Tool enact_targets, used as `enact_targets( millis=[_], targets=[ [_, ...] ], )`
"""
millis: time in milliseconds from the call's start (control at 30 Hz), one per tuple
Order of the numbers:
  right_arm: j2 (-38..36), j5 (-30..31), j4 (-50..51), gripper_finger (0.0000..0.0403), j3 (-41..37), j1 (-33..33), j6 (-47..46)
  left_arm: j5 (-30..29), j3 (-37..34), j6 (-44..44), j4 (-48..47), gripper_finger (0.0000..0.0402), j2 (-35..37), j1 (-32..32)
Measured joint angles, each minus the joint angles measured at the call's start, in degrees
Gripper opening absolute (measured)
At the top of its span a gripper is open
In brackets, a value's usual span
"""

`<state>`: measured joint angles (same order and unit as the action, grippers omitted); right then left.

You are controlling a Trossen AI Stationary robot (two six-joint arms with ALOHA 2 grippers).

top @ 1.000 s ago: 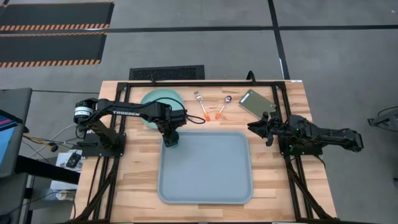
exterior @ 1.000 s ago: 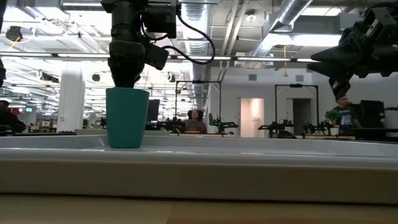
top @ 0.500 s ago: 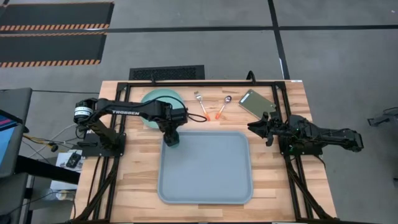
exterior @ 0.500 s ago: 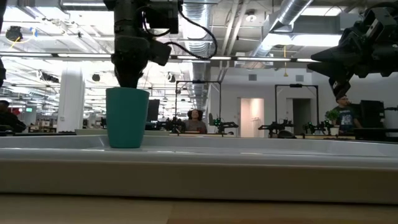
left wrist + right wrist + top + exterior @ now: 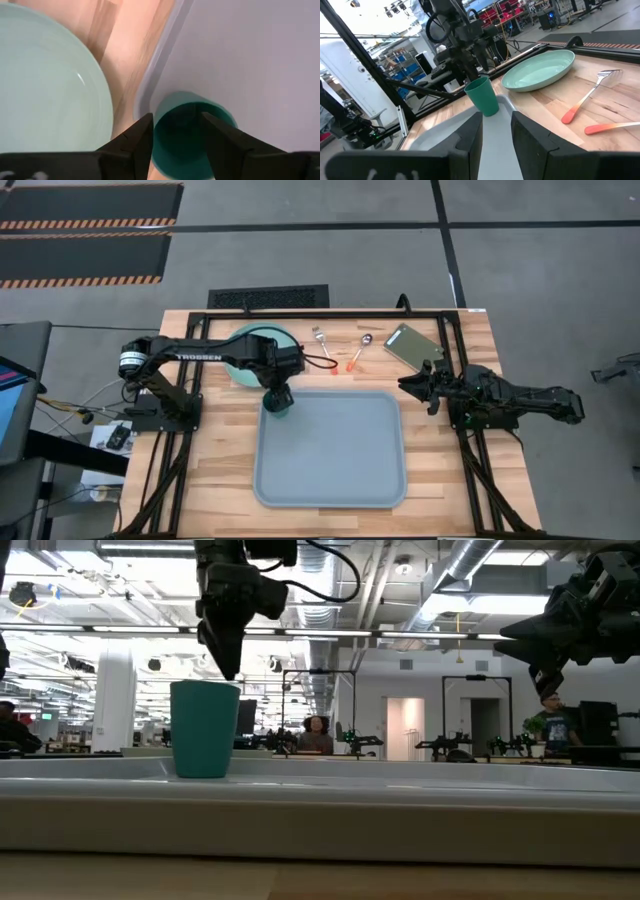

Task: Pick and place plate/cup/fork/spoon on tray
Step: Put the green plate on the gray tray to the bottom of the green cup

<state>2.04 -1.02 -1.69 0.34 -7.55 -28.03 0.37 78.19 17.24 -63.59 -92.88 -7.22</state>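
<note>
Even, soft light falls across the desk (image 5: 220, 480) from overhead, and shadows stay faint under the arms. Down at desk height, ceiling strip lights (image 5: 420, 635) glare white, so the left claw (image 5: 228, 660) reads as a dark silhouette. The near rim of the tray (image 5: 320, 820) is a soft blur. Close up, the plate (image 5: 45, 95) shows a small bright glint, and the cup (image 5: 192, 132) sits dark inside.
</note>
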Motion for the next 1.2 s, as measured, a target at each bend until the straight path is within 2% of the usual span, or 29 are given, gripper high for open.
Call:
enact_targets(
  millis=[167, 267, 367, 567, 667, 800, 967, 1133, 1200],
  targets=[
    [0.0, 0.0, 0.02, 0.0129, 0.0, -0.02, 0.02, -0.01, 2.77, 1.93, -5.17, 0.0149, 0.0, 0.0],
    [-0.02, 0.0, 0.02, 0.0129, 0.0, -0.02, 0.02, -3.64, 5.12, 1.91, -8.32, 0.0149, 0.0, 0.02],
    [-0.02, 0.0, 0.02, 0.0129, 0.01, -0.02, 0.02, -10.31, 7.67, 1.91, -12.4, 0.0149, 0.0, 0.02],
    [-0.02, 0.0, 0.36, 0.0129, 0.02, -0.02, 0.02, -27.66, 9.75, 1.9, -18.82, 0.0149, 0.79, 0.02],
    [0.02, 0.0, 0.82, 0.0129, 0.02, -0.02, 0.0, -32.66, 9.73, 2.05, -19.4, 0.0149, 1.19, -0.81],
    [0.22, -0.02, 0.88, 0.0129, 0.02, -0.02, 0.0, -31.42, 8.4, -0.17, -17.7, 0.0149, 2.66, -4.65],
    [0.26, 0.0, 0.99, 0.0129, 0.02, -0.02, 0.02, -30.27, 1.41, -3.0, -11.16, 0.0149, 7.31, -12.92],
    [0.26, 0.0, 1.03, 0.0129, 0.02, -0.02, 0.0, -20.57, -6.3, -7.19, 2.18, 0.0149, 12.04, -23.79],
    [0.26, 0.0, 1.03, 0.0129, 0.02, -0.02, 0.0, -19.3, -8.51, -10.04, 5.71, 0.0149, 13.02, -27.01]
  ],
)
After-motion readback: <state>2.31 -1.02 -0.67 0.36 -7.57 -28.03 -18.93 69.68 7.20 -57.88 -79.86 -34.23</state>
